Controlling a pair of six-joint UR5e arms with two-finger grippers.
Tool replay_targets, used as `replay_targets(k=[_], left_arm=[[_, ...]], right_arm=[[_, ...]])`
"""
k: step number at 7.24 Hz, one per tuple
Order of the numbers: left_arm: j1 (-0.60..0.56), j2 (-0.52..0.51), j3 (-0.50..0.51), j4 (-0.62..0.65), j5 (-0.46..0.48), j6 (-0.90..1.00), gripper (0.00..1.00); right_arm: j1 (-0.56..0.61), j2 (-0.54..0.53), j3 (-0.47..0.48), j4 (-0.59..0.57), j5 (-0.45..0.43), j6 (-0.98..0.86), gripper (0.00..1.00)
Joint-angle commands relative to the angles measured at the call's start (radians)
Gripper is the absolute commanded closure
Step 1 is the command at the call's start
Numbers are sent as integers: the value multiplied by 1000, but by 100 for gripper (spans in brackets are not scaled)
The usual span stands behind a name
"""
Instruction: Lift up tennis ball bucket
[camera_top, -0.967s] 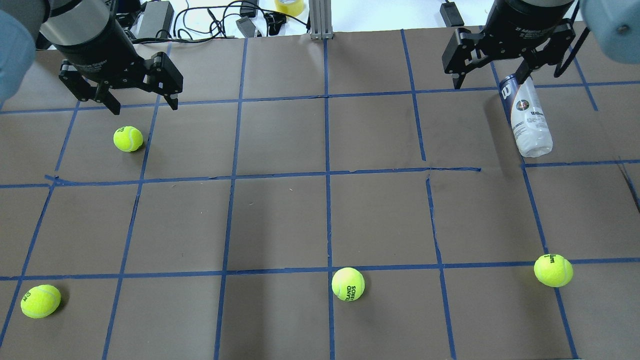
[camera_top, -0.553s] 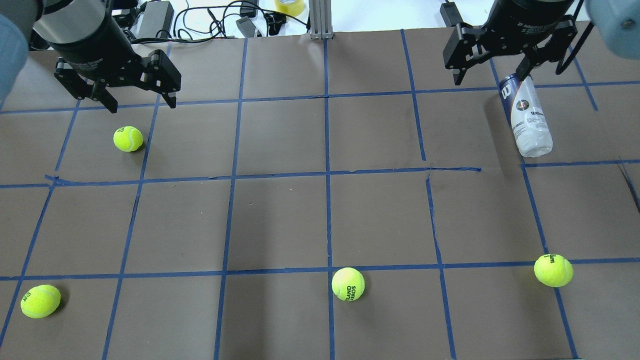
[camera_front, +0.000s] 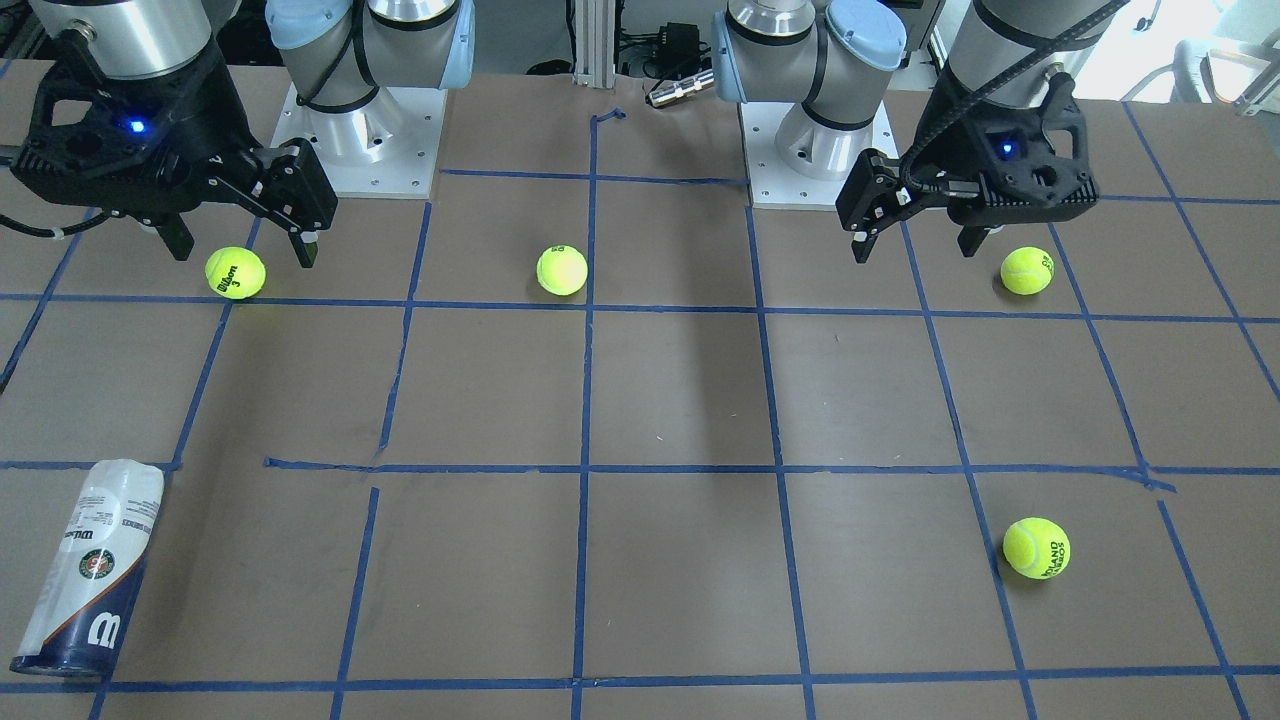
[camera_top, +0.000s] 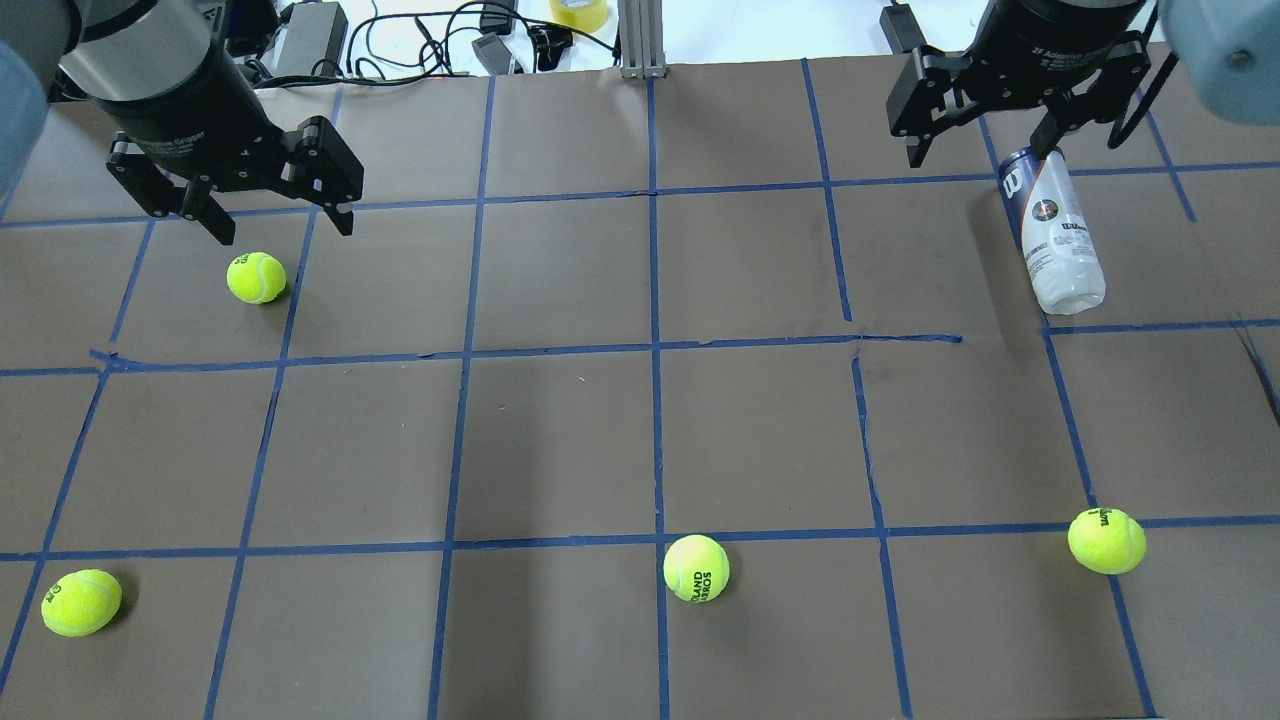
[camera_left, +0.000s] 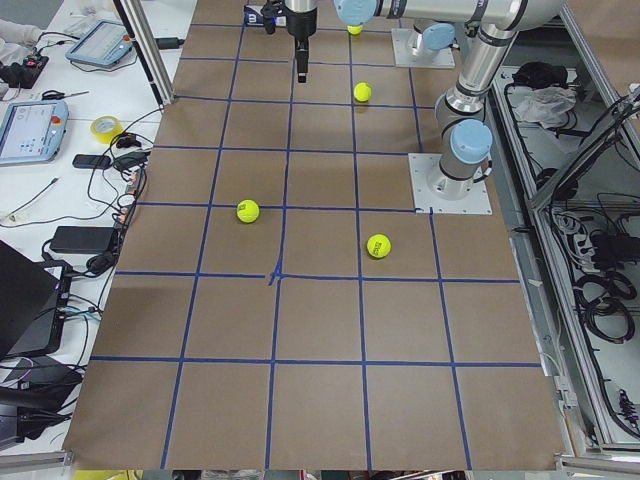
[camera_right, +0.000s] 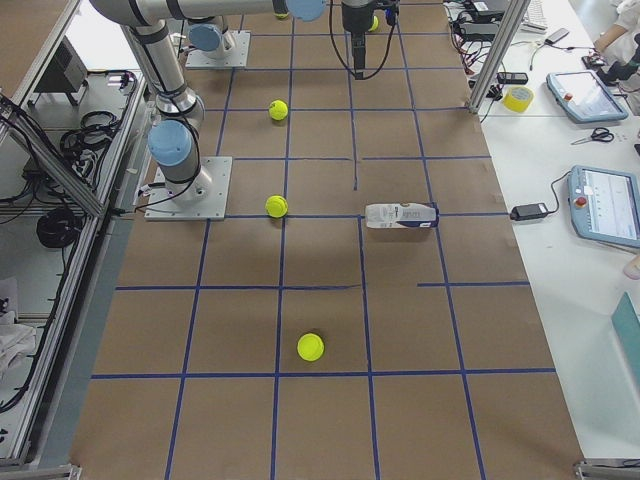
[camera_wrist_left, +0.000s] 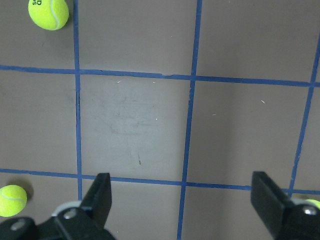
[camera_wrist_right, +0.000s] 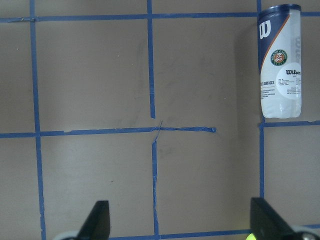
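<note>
The tennis ball bucket (camera_top: 1055, 230) lies on its side on the brown table at the far right, its navy end toward the far edge. It also shows in the front view (camera_front: 90, 570), the right side view (camera_right: 400, 215) and the right wrist view (camera_wrist_right: 280, 62). My right gripper (camera_top: 980, 155) is open and empty, held high above the table. In its wrist view its fingers (camera_wrist_right: 265, 220) stand well short of the bucket, which lies ahead and to the right. My left gripper (camera_top: 285, 225) is open and empty, high over the far left near a loose ball (camera_top: 256, 277).
Loose yellow-green tennis balls lie at the near left (camera_top: 81, 602), near middle (camera_top: 696, 568) and near right (camera_top: 1106, 540). Blue tape lines grid the table. Cables and a tape roll (camera_top: 578, 12) lie beyond the far edge. The arm bases (camera_front: 360, 150) stand on the robot's side.
Both grippers have shifted only slightly and stay open. The left one drifted a little toward the near edge, the right one a little toward the far edge. The bucket and balls have not moved.
</note>
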Motion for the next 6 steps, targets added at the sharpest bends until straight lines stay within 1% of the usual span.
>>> replay_targets(k=[1,3,5,6], left_arm=[[7,0,-1,-1,11,0,0],[8,-12,-1,5,8,2,0],[10,-17,-8,24,8,2,0],[10,-19,-10,31,8,2,0]], right_arm=[[-30,42,-12,-14,-12,-4,0],[-47,46,-15,-23,-14,-7,0],[-161,91,-18,-40,3,-33,0],[-172,126,-19,-75,0,-87,0]])
